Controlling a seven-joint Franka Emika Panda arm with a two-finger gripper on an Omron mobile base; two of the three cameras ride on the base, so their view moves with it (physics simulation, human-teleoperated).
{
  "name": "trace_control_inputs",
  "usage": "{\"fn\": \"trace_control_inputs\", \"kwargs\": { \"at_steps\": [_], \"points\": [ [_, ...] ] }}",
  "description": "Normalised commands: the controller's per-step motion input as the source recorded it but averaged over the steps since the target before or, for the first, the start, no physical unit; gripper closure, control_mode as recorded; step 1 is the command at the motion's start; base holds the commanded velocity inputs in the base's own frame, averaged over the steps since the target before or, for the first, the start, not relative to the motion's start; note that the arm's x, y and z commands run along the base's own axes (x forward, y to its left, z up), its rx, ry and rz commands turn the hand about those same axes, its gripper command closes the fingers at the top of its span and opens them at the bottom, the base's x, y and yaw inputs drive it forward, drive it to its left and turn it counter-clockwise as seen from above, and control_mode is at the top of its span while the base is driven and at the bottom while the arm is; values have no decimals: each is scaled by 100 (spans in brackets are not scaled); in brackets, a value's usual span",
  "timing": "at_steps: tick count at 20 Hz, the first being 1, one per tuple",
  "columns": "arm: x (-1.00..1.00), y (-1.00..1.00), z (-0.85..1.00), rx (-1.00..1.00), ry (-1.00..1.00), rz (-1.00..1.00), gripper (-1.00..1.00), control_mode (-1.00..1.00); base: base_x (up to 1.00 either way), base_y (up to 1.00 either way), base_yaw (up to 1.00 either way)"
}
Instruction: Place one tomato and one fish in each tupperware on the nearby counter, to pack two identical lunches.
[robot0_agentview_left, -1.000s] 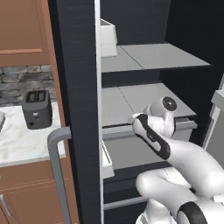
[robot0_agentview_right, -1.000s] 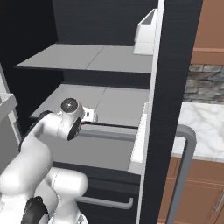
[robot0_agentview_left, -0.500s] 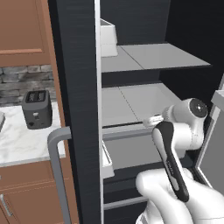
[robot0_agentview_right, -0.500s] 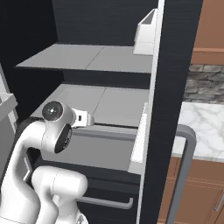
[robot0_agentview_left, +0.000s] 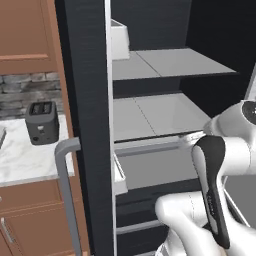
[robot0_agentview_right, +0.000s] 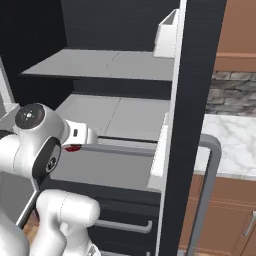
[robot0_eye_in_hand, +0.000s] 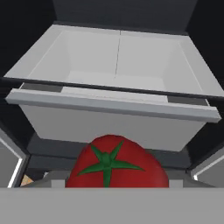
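1. Vs a sec ago, the white arm has swung back out of the open black fridge; the wrist is now nearer the base and clear of the grey shelves.
2. Gripper fingers look clamped on a small glossy red tomato w/ green top, held just in front of the fridge's pale drawer.
3. Step, I'd say: carrying tomato no. 1. Next move needs a turn toward the white marble counter.
4. Fingertips are cut off at the hand view's bottom. Can't make out any trays or fish.

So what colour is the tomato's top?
Green, a star-shaped top on the glossy red tomato; the hand view shows it best.
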Motion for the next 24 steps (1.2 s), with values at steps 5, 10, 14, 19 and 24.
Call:
{"fn": "trace_control_inputs", "kwargs": {
  "at_steps": [5,10,14,19,24],
  "points": [
    [0,0,0,0,0,0,100,100,-100,-1,-6],
    [0,0,0,0,0,0,100,100,-100,6,-3],
    [0,0,0,0,0,0,100,100,-98,58,0],
    [0,0,0,0,0,0,100,100,-67,100,0],
    [0,0,0,0,0,0,100,100,-42,100,0]
  ]
}}
